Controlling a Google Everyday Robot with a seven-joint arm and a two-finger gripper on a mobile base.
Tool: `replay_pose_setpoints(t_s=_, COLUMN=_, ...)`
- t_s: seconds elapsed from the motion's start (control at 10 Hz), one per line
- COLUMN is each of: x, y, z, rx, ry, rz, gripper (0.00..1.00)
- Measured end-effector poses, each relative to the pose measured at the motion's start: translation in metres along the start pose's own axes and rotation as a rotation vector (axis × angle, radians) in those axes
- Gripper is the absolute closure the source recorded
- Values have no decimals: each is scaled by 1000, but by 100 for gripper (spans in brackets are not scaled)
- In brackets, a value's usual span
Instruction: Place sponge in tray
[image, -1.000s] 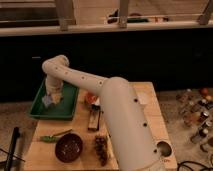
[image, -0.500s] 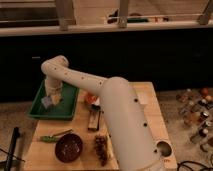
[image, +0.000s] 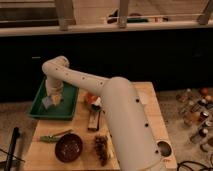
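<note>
The dark-green tray (image: 67, 106) lies at the table's back left corner. My white arm reaches over it from the front right. My gripper (image: 51, 99) hangs over the tray's middle. The pale blue sponge (image: 48, 102) with a yellowish side sits right at the gripper's tip, inside the tray's outline. I cannot tell whether it rests on the tray floor or is held just above it.
A round dark-brown bowl (image: 68, 147) sits at the front left with a green utensil (image: 52, 136) beside it. A brown wooden block (image: 93, 120) lies mid-table. An orange and white item (image: 92, 99) lies right of the tray. A brown cluster (image: 102, 146) sits near the front. Bottles (image: 195, 112) stand on the floor at right.
The elbow end of the arm has barely moved over the tray. The sponge stays at the gripper's tip inside the tray.
</note>
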Motion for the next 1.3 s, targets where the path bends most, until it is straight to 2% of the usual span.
replay_pose_setpoints(t_s=0.4, x=3, y=-2, z=8, rx=-4, ry=-2, rz=9, gripper=25)
replay_pose_setpoints(t_s=0.5, x=5, y=-2, z=9, rx=-7, ry=-5, rz=10, gripper=20)
replay_pose_setpoints(t_s=1.3, x=18, y=-1, z=23, rx=-37, ry=-27, rz=27, gripper=20)
